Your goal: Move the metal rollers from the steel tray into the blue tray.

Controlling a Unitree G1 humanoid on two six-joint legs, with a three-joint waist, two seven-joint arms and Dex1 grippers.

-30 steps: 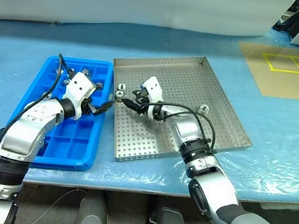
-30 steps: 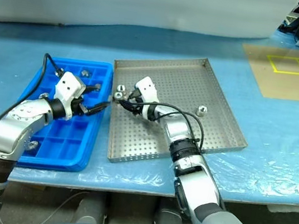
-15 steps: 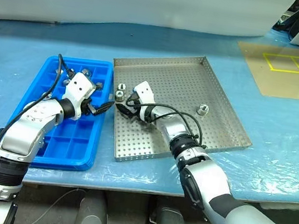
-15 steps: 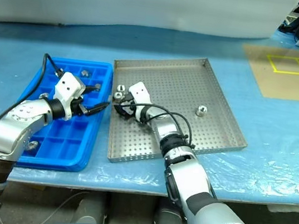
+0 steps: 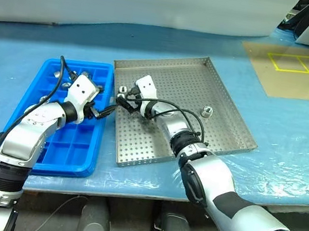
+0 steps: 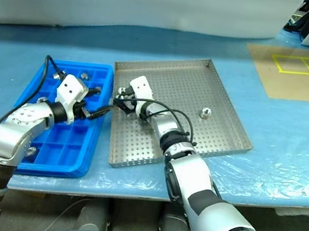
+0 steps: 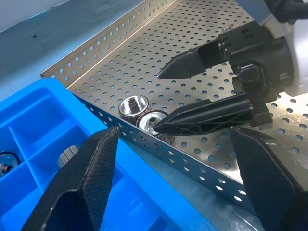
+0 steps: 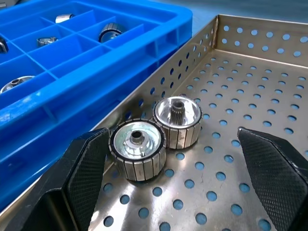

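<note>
R hand at rollers, steel tray corner
Your R hand (image 7: 161, 101) is spread wide around two rollers (image 8: 156, 135) in the steel tray (image 5: 223, 123); L hand (image 5: 108, 111) released, over blue tray (image 5: 87, 158).

The steel tray (image 5: 225, 111) is silver-grey, dotted with rows of small holes; the blue tray (image 5: 80, 165) is bright blue, gridded; the metal rollers (image 8: 156, 127) gleam silvery, ribbed round their sides; the counter (image 5: 292, 130) is pale blue.
</note>
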